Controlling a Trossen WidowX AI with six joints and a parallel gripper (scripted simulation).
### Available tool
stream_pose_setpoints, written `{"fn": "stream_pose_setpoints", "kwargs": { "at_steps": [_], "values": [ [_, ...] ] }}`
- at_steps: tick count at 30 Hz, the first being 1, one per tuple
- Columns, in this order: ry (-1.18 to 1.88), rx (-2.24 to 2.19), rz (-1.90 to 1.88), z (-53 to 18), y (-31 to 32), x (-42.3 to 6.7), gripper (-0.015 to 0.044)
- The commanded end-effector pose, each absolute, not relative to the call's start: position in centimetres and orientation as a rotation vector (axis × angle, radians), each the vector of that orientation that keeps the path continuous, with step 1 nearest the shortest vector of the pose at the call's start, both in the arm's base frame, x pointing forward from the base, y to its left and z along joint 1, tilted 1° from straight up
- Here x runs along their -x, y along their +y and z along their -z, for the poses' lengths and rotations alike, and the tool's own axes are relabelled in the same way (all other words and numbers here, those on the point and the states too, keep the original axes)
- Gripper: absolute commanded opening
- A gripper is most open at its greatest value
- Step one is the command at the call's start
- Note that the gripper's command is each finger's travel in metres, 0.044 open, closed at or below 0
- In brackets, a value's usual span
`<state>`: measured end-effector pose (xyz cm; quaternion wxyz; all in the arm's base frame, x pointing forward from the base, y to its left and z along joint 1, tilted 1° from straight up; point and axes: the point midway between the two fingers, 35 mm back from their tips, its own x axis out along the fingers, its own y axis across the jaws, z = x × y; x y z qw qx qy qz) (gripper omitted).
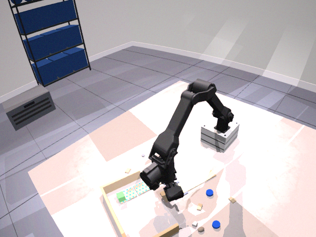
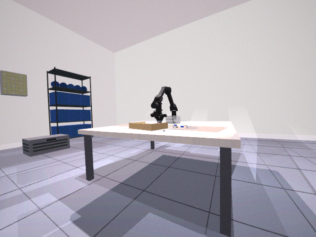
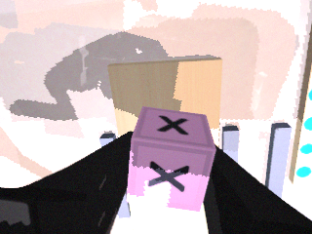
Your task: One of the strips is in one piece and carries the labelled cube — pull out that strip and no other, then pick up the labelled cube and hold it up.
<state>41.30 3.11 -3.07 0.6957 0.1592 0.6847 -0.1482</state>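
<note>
My gripper [image 2: 159, 121] [image 3: 169, 145] is shut on the purple cube [image 3: 173, 142], labelled with black X marks, with a dark finger on each side. The cube is over the far end of a plain wooden strip [image 3: 200, 88] and appears to rest on it; contact underneath is hidden. The strip's end also shows beside the gripper in the top view [image 1: 163, 195]. A cyan-dotted strip [image 1: 142, 187], split by a gap, lies to the left in the top view with a green cube [image 1: 121, 196] on its far end. The dotted strip's edge shows at right in the wrist view.
A low wooden wall [image 1: 110, 209] [image 2: 142, 126] borders the area around the dotted strip. Narrow lavender rails [image 3: 279, 161] stand beside the strips. Blue discs [image 1: 209, 192] [image 1: 216, 224], small wooden chips [image 1: 199, 206] [image 1: 232, 199] and a brown pebble [image 1: 200, 228] lie on the table.
</note>
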Motion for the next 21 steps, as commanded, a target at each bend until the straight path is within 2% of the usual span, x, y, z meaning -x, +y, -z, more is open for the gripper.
{"fn": "stream_pose_setpoints", "kwargs": {
  "at_steps": [1, 21],
  "values": [
    [1.518, -0.355, 0.325, 1.7, 3.0, -40.1, 0.0000],
    [1.524, -0.352, 0.324, 0.2, 2.6, -34.3, 0.0000]
  ]
}}
